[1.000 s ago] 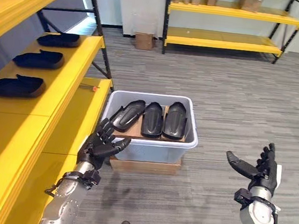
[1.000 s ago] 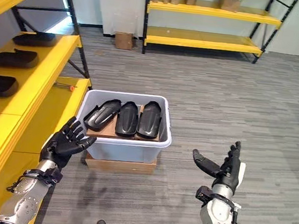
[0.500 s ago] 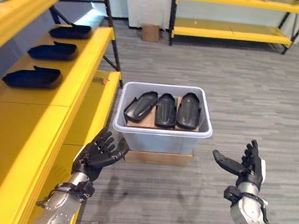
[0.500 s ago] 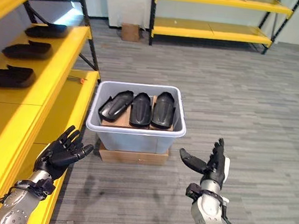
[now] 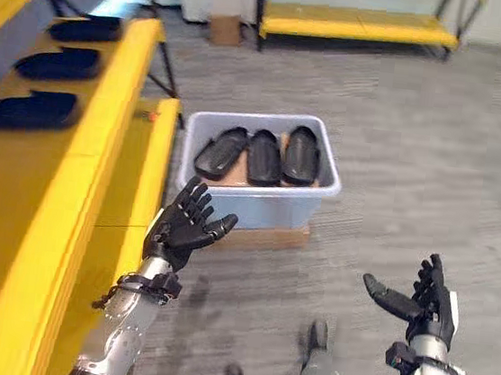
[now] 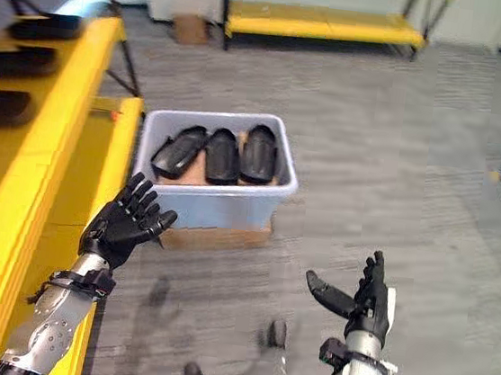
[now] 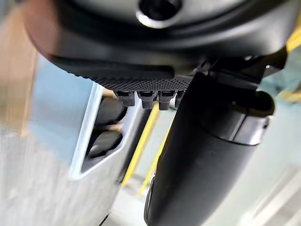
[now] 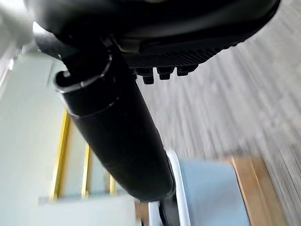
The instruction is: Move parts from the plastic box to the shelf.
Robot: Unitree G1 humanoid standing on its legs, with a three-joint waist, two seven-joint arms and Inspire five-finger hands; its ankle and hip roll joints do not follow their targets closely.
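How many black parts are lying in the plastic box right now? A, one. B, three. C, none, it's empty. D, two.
B: three black parts lie side by side in the plastic box, while the left hand and the right hand are both open and hold nothing.

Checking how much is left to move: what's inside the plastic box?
Three black parts lie side by side in the plastic box, on a brown board. Anything beneath them is covered.

Head stereo pair looks down from above; both eyes share plastic box, shelf. Wrist cameras very close, along own hands.
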